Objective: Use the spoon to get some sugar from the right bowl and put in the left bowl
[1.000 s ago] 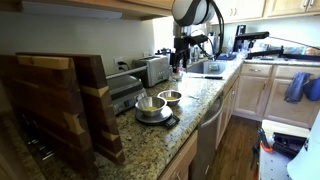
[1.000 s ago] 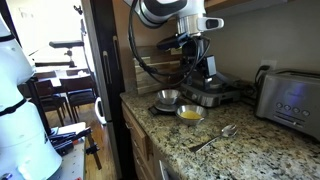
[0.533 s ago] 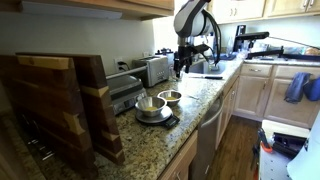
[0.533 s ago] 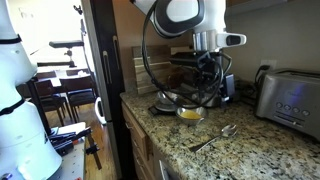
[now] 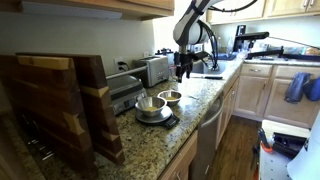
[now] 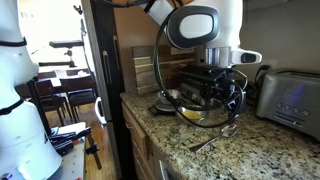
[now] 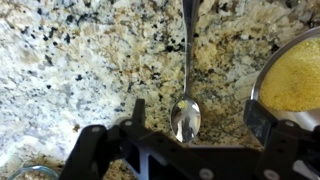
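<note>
- On the left of the speckled granite table in an exterior view, the left bowl sat on a dark flat scale. Its inside was too small to read.
- Just beside it, nearer the camera, the right bowl showed a yellowish inside, with the arm's black cables crossing in front of it.
- Next came the spoon, lying flat on the bare stone, apart from both bowls, its rounded end toward the tool.
- The tool hung over that rounded end (its fingers were hard to separate at this size).
- At the far right a silver toaster stood on the table.
- Seen from the wrist, the tool was spread wide and gripped nothing. The rounded end of the spoon lay between the two dark fingers, and neither finger touched it.
- The spoon's handle ran straight up the picture, away from the tool, over bare table.
- At the right edge of that view the right bowl showed a metal rim around a yellow, grainy filling, near the spoon but not touching it.
</note>
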Robot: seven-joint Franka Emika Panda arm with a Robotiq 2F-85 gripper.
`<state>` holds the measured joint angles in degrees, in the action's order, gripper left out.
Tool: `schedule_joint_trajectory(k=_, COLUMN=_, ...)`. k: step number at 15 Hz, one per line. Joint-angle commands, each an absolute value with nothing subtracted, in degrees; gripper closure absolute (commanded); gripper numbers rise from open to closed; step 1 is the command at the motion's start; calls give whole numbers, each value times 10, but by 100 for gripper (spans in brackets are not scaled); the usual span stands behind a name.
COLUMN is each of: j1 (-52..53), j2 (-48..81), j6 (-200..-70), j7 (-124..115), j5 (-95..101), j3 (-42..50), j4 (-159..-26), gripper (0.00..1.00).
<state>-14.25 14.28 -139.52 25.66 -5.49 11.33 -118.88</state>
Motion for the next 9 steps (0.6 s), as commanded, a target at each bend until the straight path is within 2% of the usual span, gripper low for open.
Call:
schedule_joint_trajectory(k=1, j1=-152, j2=142, j6=-1394, j7=253, j5=-50, j3=103, j4=-1188, gripper=0)
schedule_joint_trajectory(k=9, j1=-148, j2=203, j6=-1404, j7=242, j5=30, j3=109, j4=-1163, gripper=0)
